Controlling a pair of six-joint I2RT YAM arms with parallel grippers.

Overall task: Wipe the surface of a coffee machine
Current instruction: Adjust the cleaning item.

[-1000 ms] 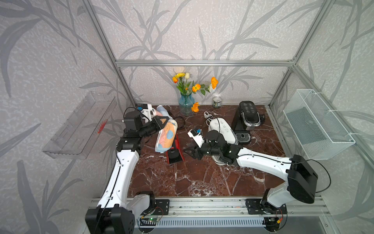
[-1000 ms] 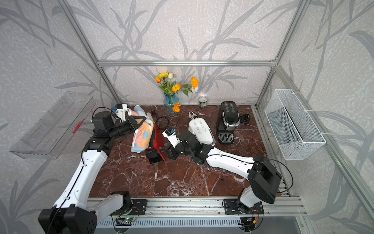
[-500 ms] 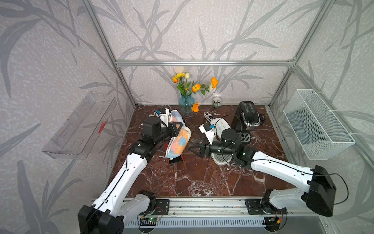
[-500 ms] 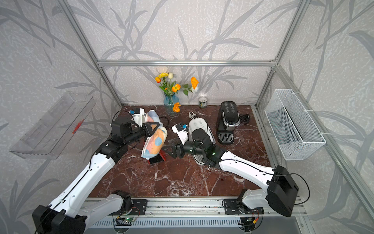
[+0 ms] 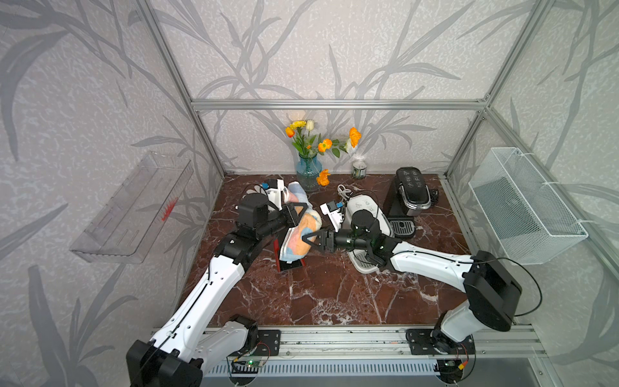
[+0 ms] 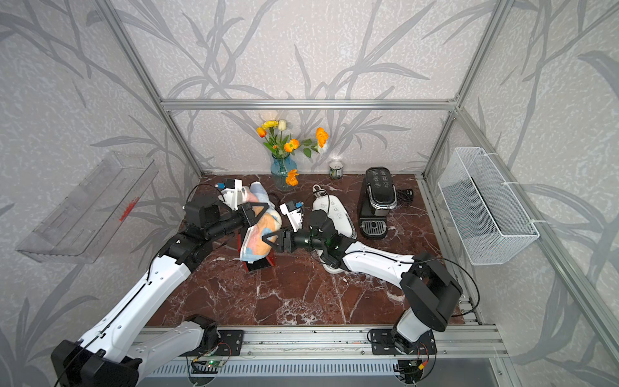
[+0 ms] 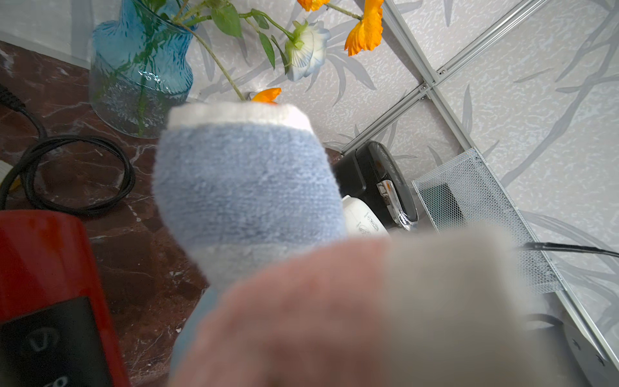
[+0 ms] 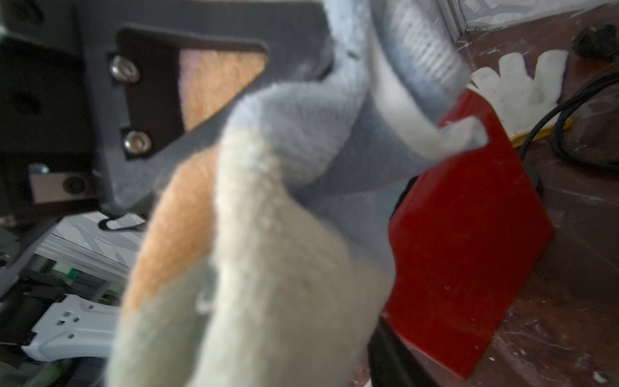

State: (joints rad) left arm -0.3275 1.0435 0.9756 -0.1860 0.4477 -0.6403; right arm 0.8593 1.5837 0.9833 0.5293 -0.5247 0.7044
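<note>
Hanging from the closed left pincer [image 5: 298, 212], the pastel striped terry cloth [image 5: 296, 239] drapes against the red boxy coffee machine [image 5: 290, 265] on the bench [image 5: 335, 295]. Right pincer [image 5: 311, 238] meets cloth; grip unclear. Wiping looks barely begun.

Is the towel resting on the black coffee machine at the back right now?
No, the left hand holds the towel up over the red machine, well apart from the black coffee machine.
</note>
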